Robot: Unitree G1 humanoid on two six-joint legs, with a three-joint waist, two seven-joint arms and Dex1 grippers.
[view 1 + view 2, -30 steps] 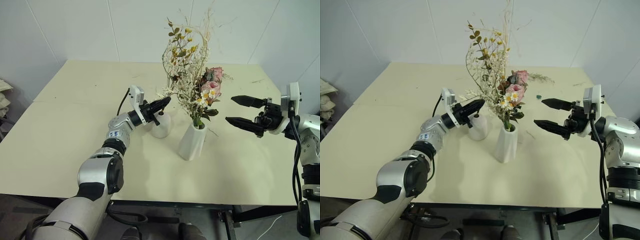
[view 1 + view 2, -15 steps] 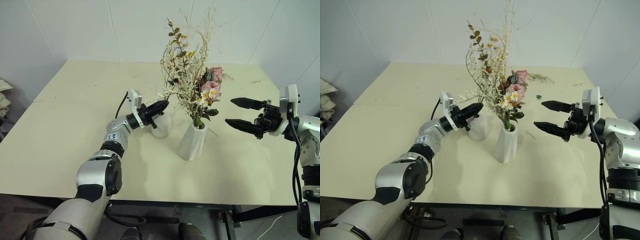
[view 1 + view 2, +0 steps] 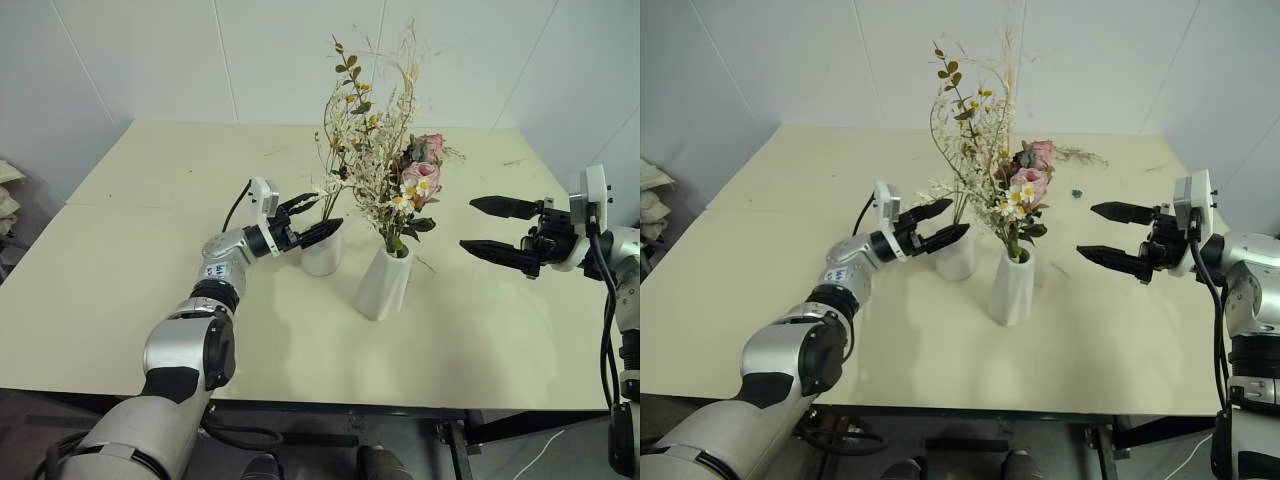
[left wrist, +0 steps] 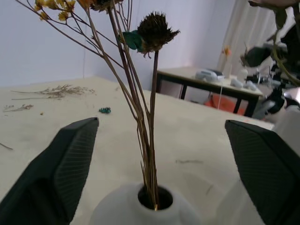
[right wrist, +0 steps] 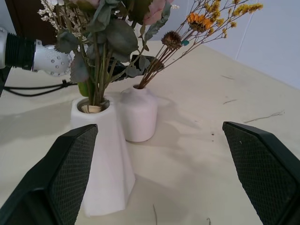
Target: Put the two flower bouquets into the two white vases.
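A small bouquet (image 3: 355,110) of thin stems with yellow-orange blooms stands in the squat round white vase (image 3: 321,255). Its stems (image 4: 140,93) enter the narrow hole. My left gripper (image 3: 322,217) is open just above that vase, one finger (image 4: 65,164) on each side of the stems and clear of them. The larger bouquet (image 3: 420,180), with pink roses, sits in the taller cone vase (image 3: 385,283) beside it. My right gripper (image 3: 468,224) hangs open and empty to the right of the cone vase (image 5: 101,159).
The vases stand near the middle of a cream table (image 3: 150,260). Dry twigs (image 3: 515,160) and a small teal scrap (image 3: 1077,192) lie toward its far edge. White walls close the back.
My left gripper has opened and let go of the thin stems. The small bouquet now stands by itself in the round vase. The right gripper has stayed open and moved slightly to the right.
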